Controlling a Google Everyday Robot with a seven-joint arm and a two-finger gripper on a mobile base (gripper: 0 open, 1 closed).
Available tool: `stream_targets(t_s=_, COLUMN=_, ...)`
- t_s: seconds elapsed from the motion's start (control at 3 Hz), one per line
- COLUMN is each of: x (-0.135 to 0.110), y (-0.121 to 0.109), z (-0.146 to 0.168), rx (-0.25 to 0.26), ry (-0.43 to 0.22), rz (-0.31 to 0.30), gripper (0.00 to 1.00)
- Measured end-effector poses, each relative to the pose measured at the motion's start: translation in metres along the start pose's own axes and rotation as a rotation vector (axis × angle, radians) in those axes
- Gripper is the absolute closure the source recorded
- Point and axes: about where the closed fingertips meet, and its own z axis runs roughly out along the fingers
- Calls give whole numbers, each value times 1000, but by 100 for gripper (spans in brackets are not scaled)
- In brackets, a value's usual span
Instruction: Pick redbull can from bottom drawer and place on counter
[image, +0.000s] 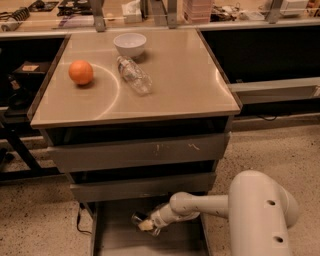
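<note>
- Your tool (145, 223) is low inside the open bottom drawer (114, 236), under the front of the drawer above it. It is at the end of the arm (210, 204), which reaches in from the right.
- The can (136, 218) is the small shiny thing at the very tip of the tool, on its left and slightly toward the back of the drawer. The two look to be touching.
- You only have one arm, so there is no choice of side. The can lies straight ahead along the line of the arm.
- I cannot tell which way the can's long axis runs. It may be upright or leaning, so don't rely on either.
- I cannot tell how far open the tool is, or whether it has hold of the can.
- The can goes up onto the tabletop (175, 85), which is directly above and well apart from the drawer. In my judgement, you'll need to draw the tool out toward the drawer's front before lifting, because the upper drawer fronts overhang it.
- On the tabletop, an orange (81, 72), a bowl (130, 45) and a plastic bottle (134, 76) take up the left and back. The right half and the front are bare.
</note>
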Motion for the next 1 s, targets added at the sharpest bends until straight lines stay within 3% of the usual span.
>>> stream_targets(t_s=0.33, x=8, y=5, z=-28, rx=26, ry=23, rz=44, gripper=100)
stream_targets(t_s=0.67, x=12, y=21, z=-101, rx=123, ry=35, rz=92, gripper=100)
stream_targets(t_s=1.0, x=11, y=25, z=-104, rx=124, ry=38, rz=84, gripper=100)
